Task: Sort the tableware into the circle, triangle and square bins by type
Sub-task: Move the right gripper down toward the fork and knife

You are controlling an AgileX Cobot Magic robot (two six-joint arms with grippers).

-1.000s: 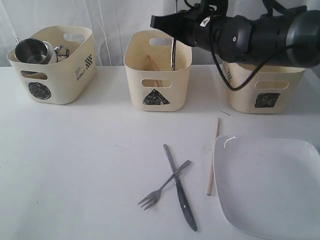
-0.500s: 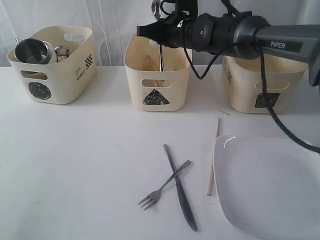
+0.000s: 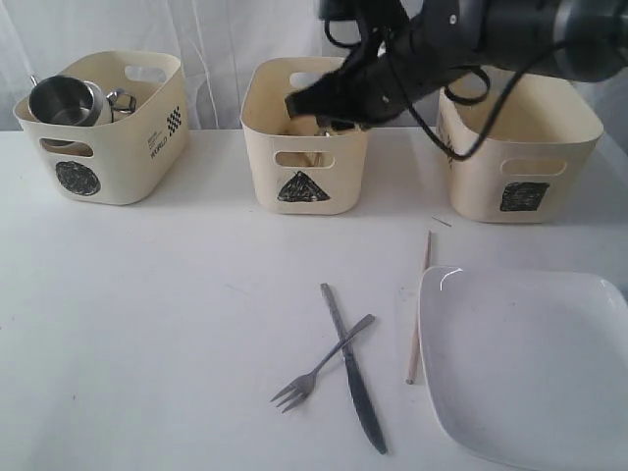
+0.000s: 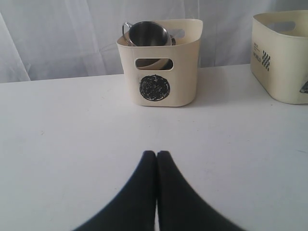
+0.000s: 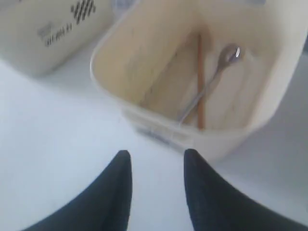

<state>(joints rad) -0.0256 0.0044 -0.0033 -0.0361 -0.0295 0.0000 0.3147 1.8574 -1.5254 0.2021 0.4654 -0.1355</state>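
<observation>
Over the triangle bin [image 3: 257, 147], my right gripper [image 5: 155, 158] hangs with fingers parted and empty. The spoon [image 5: 216, 72] that stood upright in them 1 second ago now lies inside, beside 1 chopstick [image 5: 200, 108]. The loose chopstick [image 3: 419, 304] waits toward the front of the table [image 3: 147, 324], running bin-to-front just beside the plate [image 3: 530, 373], nearer my right arm. My left gripper [image 4: 157, 155] is pressed shut.

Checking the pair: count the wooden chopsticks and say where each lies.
2. One chopstick lies in the triangle bin beside the spoon; the other chopstick lies on the table, beside the white plate. Others may be hidden in bins.
</observation>
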